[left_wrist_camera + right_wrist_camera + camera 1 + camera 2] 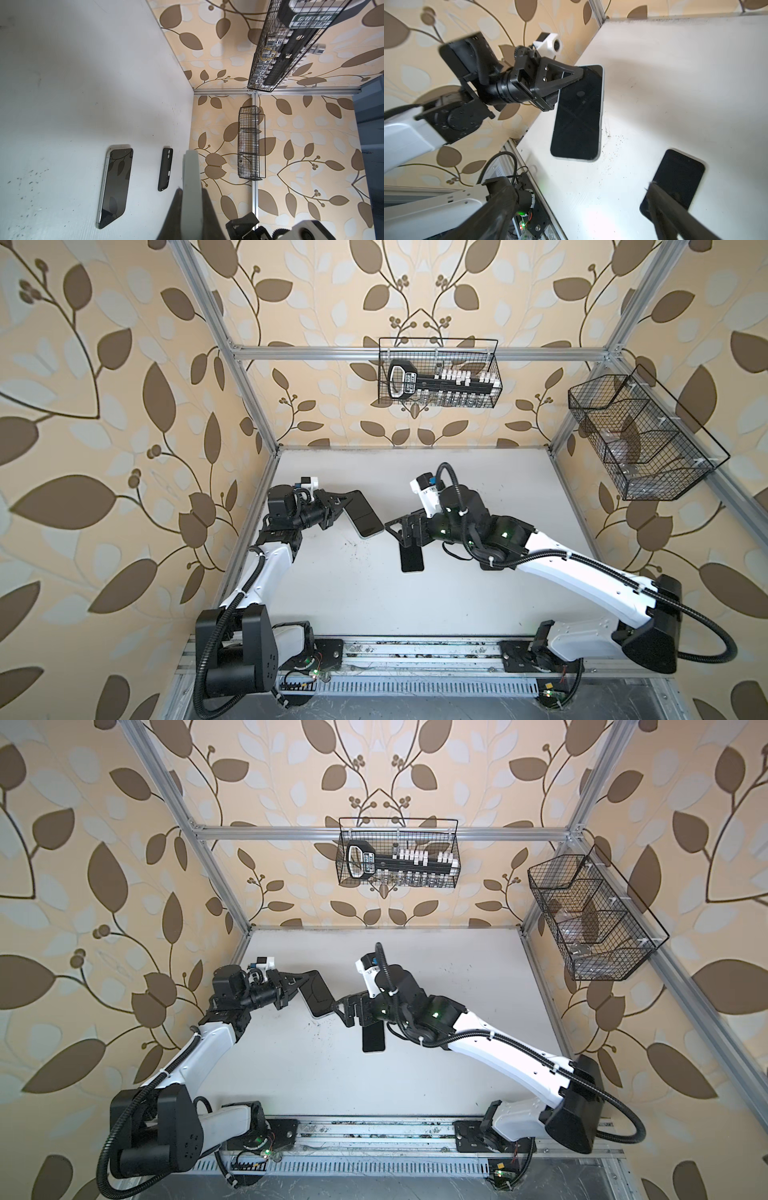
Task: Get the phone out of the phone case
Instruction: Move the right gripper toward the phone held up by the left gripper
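Leaf-patterned wallpaper [124, 364], white tabletop [353, 472], aluminium frame [311, 352], wire baskets [648, 485]

The left arm [266, 568] and right arm [582, 576] are built alike, with glossy white shells on the long links and matte black housings at the joints. A black ribbed cable conduit [733, 645] trails along each, pinned by white ties. Small green lights [505, 534] glow on the right arm's black joints. The left gripper [581, 75] is black, its fingers [576, 72] open triangular frames fixed with two silver screws [545, 67]. Mounted beside it is a white wrist camera [548, 42] with a round lens. The right arm's camera mount [424, 491] carries dark lettering, perhaps a label, too small to read.
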{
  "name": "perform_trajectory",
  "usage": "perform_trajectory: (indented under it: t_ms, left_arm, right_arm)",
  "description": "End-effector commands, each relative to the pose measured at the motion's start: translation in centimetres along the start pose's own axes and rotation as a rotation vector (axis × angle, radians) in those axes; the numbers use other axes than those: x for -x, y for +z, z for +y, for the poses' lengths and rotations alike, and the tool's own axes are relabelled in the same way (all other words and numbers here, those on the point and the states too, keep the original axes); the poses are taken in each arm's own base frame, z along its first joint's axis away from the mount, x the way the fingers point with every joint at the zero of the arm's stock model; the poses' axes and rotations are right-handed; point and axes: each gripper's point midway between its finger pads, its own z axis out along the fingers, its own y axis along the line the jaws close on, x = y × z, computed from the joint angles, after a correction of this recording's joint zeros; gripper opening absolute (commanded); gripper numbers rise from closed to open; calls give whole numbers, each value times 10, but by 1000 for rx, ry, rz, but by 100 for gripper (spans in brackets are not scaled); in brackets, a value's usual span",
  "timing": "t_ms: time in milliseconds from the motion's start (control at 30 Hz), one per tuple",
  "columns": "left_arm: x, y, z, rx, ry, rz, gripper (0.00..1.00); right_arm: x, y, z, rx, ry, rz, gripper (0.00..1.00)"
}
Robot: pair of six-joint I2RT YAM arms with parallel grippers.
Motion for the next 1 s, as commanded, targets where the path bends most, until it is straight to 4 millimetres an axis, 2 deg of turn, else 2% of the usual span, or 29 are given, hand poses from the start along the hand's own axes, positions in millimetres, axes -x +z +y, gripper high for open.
perform_trajectory:
  t_ms: [0,133,267,367,667,800,967]
  left_arm:
    - [-2,-9,-54,-128,179,18,0]
    - [1,-20,-70,-163,224,-71,0]
    - [2,-35,-85,-197,237,-202,0]
    - [-1,-37,-92,-228,212,-242,0]
    - [-3,-39,-98,-298,107,-365,0]
    - [-7,-42,-101,-300,96,-405,0]
    - [-11,-49,-102,-304,84,-446,0]
  right_arm:
    - [-2,-5,-4,95,88,-25,97]
    - [-9,-3,-13,178,192,-20,93]
    - [-16,3,-8,254,237,-4,92]
    - [-18,6,2,324,270,-6,91]
    - [-17,9,56,513,270,-53,89]
    - [-14,15,67,532,289,-76,88]
    - [-17,29,65,466,322,-84,88]
